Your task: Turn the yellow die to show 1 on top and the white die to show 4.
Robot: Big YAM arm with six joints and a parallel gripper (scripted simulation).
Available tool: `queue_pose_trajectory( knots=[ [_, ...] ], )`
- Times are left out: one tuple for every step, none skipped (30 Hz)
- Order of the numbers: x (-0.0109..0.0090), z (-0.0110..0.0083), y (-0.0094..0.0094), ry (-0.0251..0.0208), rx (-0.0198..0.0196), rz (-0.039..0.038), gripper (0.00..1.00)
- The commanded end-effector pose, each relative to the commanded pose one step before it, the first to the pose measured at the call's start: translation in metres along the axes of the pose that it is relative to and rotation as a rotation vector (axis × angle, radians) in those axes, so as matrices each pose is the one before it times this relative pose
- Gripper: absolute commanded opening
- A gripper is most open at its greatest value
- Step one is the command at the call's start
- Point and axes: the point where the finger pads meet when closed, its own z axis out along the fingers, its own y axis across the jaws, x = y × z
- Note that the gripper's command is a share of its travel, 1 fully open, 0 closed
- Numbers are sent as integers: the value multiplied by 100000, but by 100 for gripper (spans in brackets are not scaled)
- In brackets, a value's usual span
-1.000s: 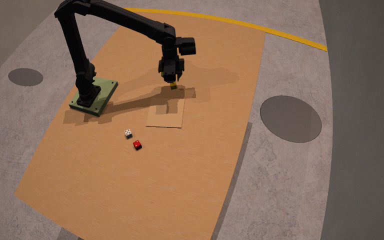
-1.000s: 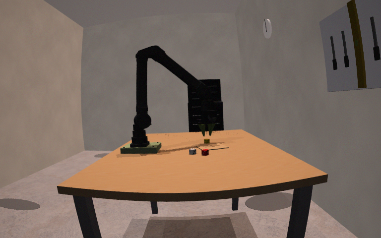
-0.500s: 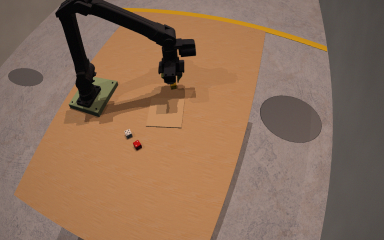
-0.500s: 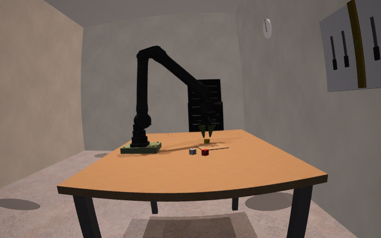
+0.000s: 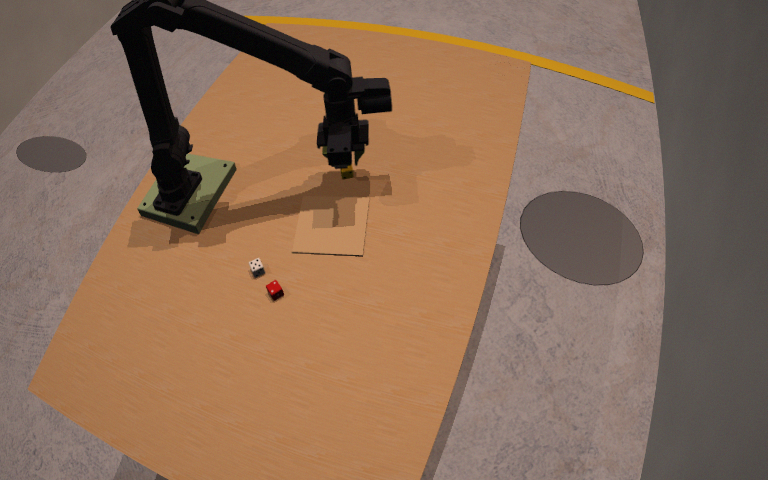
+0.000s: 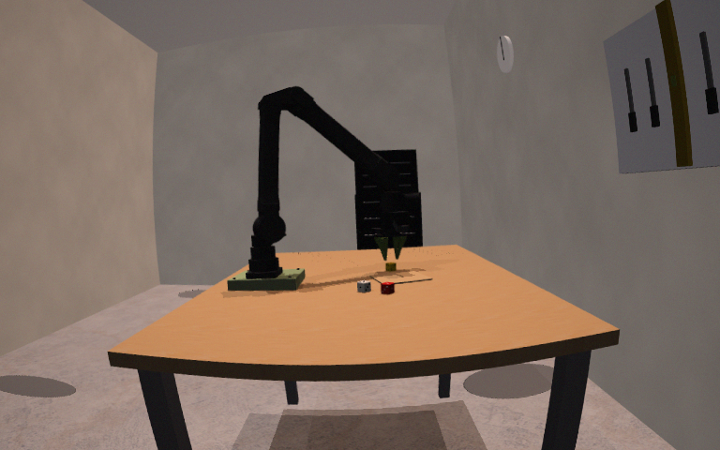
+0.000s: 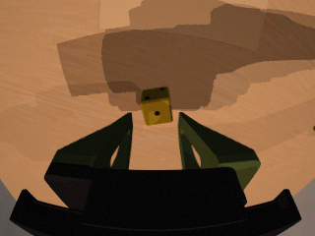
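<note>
At the left of the top view, the arm's green base (image 5: 214, 169) (image 6: 262, 284) (image 7: 314, 129) stands near the tabletop's edge. Lower centre, the white die (image 5: 256, 266) (image 6: 363, 286) and red die (image 5: 274, 289) (image 6: 387, 288) sit close together, off the mat (image 5: 330, 243) (image 6: 406, 281) (image 7: 114, 14). Above the mat's upper edge is the yellow die (image 5: 346, 172) (image 6: 390, 266) (image 7: 157, 110), on bare wood; over it the pincer (image 5: 345, 167) (image 6: 390, 259) (image 7: 155, 119) hangs parted, gripping nothing. Wood separates the mat from the tabletop's right edge.

Yellow die (image 5: 346, 172) partly hidden from above.

The white die (image 5: 256, 267) (image 6: 363, 286) and red die (image 5: 274, 289) (image 6: 387, 288) lie off the mat (image 5: 331, 240), the yellow die (image 5: 347, 171) (image 6: 390, 266) (image 7: 157, 106) beyond it
</note>
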Motion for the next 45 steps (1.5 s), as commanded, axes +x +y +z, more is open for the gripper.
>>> queue_pose_trajectory(
  knots=[
    [278, -169, 584, -316, -1626, 643, 39],
    [0, 0, 0, 0, 0, 0, 39],
    [0, 0, 0, 0, 0, 0, 39],
    [0, 0, 0, 0, 0, 0, 39],
    [0, 0, 0, 0, 0, 0, 39],
    [0, 0, 0, 0, 0, 0, 39],
    [0, 0, 0, 0, 0, 0, 39],
    [0, 0, 0, 0, 0, 0, 39],
    [0, 0, 0, 0, 0, 0, 39],
    [0, 0, 0, 0, 0, 0, 39],
    [0, 0, 0, 0, 0, 0, 39],
    [0, 0, 0, 0, 0, 0, 39],
    [0, 0, 0, 0, 0, 0, 39],
    [0, 0, 0, 0, 0, 0, 39],
    [0, 0, 0, 0, 0, 0, 39],
    [0, 0, 0, 0, 0, 0, 39],
    [0, 0, 0, 0, 0, 0, 39],
    [0, 0, 0, 0, 0, 0, 39],
    [0, 0, 0, 0, 0, 0, 39],
    [0, 0, 0, 0, 0, 0, 39],
    [0, 0, 0, 0, 0, 0, 39],
    [0, 0, 0, 0, 0, 0, 39],
    [0, 0, -2, 0, 2, -1, 39],
    [2, 2, -15, -1, 11, -6, 39],
    [4, 6, -34, -2, 25, -13, 39],
    [6, 9, -56, -3, 41, -22, 39],
    [8, 13, -77, -5, 57, -30, 39],
    [10, 16, -94, -6, 69, -36, 39],
    [18, -19, -42, 6, -51, -44, 39],
    [0, 0, 0, 0, 0, 0, 39],
    [0, 0, 0, 0, 0, 0, 39],
    [25, -52, 11, 17, -163, -49, 39],
    [24, -50, 10, 16, -157, -47, 39],
    [20, -45, -3, 10, -91, -40, 39],
    [16, -36, -10, 5, -43, -32, 39],
    [44, -190, 282, 63, -643, -40, 39],
    [21, -83, 118, 28, -282, -21, 39],
    [7, -29, 38, 10, -96, -8, 39],
    [0, 1, -3, 0, 3, -1, 39],
    [0, 0, 0, 0, 1, 0, 39],
    [0, 0, 0, 0, -1, 0, 39],
    [0, 0, 0, 0, -1, 0, 39],
    [0, 0, -1, 0, 1, 0, 39],
    [0, 0, 0, 0, 0, 0, 39],
    [0, 0, 0, 0, -1, 0, 39]
  ],
)
